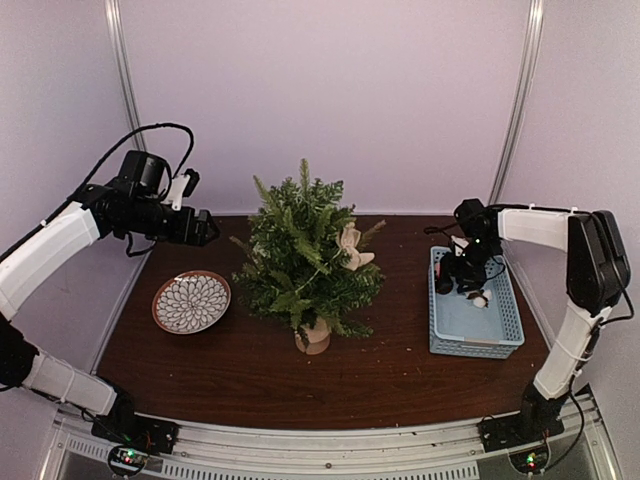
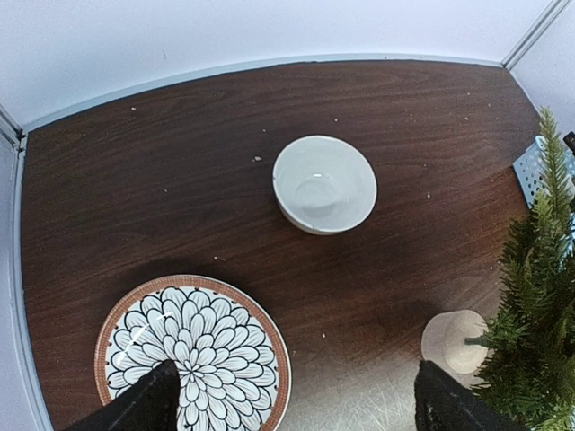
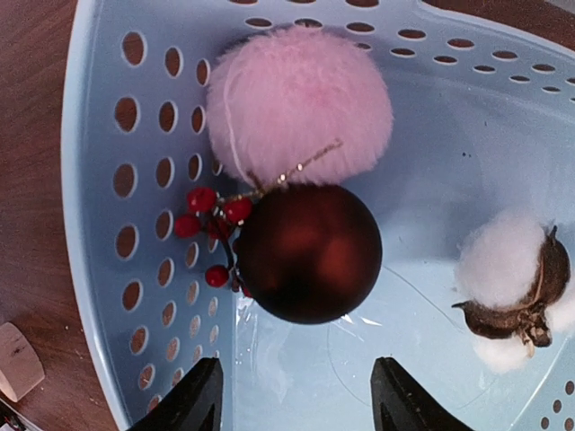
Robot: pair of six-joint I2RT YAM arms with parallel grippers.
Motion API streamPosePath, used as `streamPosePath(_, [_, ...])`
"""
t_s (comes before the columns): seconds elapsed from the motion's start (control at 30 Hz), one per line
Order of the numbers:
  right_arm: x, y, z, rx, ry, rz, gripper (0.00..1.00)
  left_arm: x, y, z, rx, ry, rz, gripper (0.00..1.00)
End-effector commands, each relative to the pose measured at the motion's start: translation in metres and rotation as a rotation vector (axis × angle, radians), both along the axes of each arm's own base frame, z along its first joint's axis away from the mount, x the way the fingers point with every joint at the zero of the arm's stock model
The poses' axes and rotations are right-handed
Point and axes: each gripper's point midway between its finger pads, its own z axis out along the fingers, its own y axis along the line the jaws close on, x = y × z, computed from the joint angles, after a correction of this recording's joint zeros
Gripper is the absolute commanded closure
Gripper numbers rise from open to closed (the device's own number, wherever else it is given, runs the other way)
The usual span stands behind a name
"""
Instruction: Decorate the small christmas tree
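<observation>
Right jaws gape empty just short of the dark-red glossy bauble [image 3: 308, 253] in the pale-blue perforated plastic basket [image 3: 99, 180]. I'd centre on it, clear of the fluffy pink pompom [image 3: 301, 103]. Left jaws open too. Bushy green small christmas tree [image 1: 305, 255] stands centred on the tabletop [image 1: 400, 370].

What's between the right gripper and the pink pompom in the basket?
The right wrist view shows a dark red bauble lying there, just ahead of the open right gripper and beside the pink pompom, with red berries at its left.
</observation>
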Motion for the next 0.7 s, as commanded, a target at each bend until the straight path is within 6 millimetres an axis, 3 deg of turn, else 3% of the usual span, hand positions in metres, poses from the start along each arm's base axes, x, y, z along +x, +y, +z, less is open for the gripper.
streamPosePath(0.0, [0.027, -0.001, 0.001, -0.011, -0.056, -0.003, 0.41, 0.003, 0.005, 0.014, 0.000, -0.062, 0.014, 0.10])
streamPosePath(0.27, [0.045, -0.005, -0.011, -0.029, -0.054, -0.012, 0.42, -0.001, 0.009, 0.015, 0.012, -0.067, 0.020, 0.10])
streamPosePath(0.53, [0.048, -0.014, -0.028, -0.047, -0.029, -0.019, 0.41, -0.002, 0.011, 0.016, 0.020, -0.069, 0.019, 0.10])
streamPosePath(0.67, [0.050, -0.018, -0.026, -0.044, -0.040, -0.019, 0.45, -0.002, 0.010, 0.016, 0.020, -0.071, 0.016, 0.10])
